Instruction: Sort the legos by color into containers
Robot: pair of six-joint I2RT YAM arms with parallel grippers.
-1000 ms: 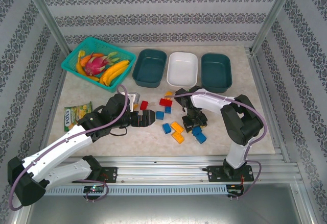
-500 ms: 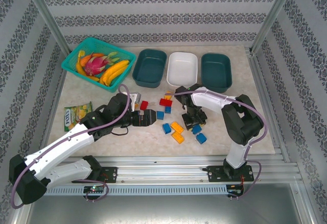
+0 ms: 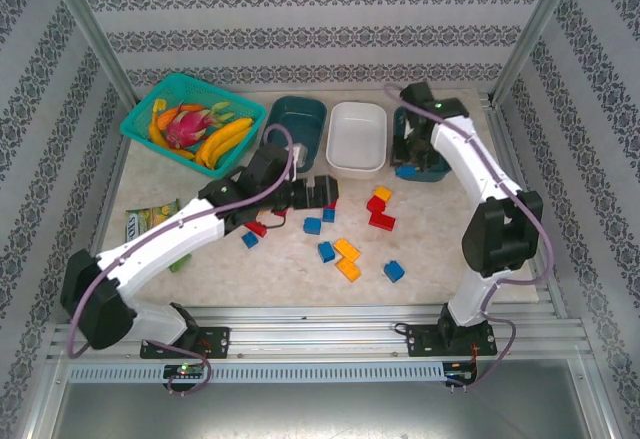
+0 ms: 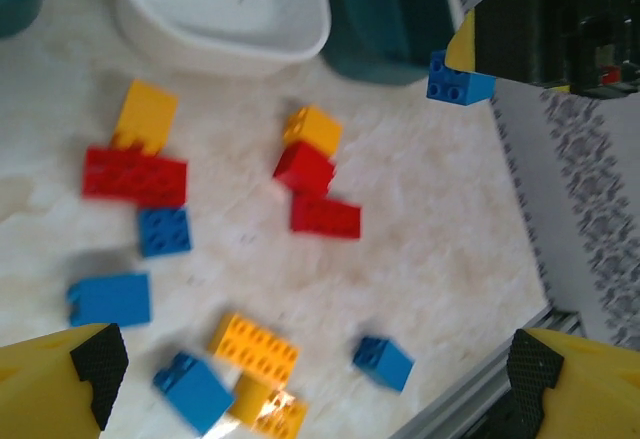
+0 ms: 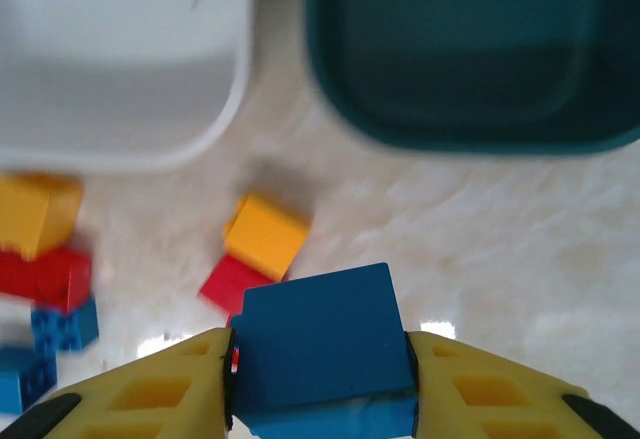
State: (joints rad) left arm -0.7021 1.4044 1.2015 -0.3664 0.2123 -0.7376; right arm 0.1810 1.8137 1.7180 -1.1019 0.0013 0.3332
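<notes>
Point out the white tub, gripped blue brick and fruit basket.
white tub (image 3: 357, 137): top view, its bare floor.
blue brick (image 5: 322, 344): right wrist view, its near face.
fruit basket (image 3: 143, 109): top view, its left wall.

Both arms out: left spread wide, right pinched shut.

On the left, stretched high and slantwise from the near-left base toward mid-table with the white left arm (image 3: 170, 239), ending in the black-bodied left gripper (image 3: 322, 191), jaws parted as far as possible, yellow fingers (image 4: 60, 384) sitting at the bottom corners of the wrist view. On the right, rising from the near-right base with the white right arm (image 3: 465, 154), folded at a black elbow (image 3: 500, 239), extended far back, wrist tipped downward; right gripper (image 5: 322, 384) clamped from both sides on a small blue plastic brick (image 5: 320, 339), yellow pads (image 5: 150, 399) pressed against its flanks.
</notes>
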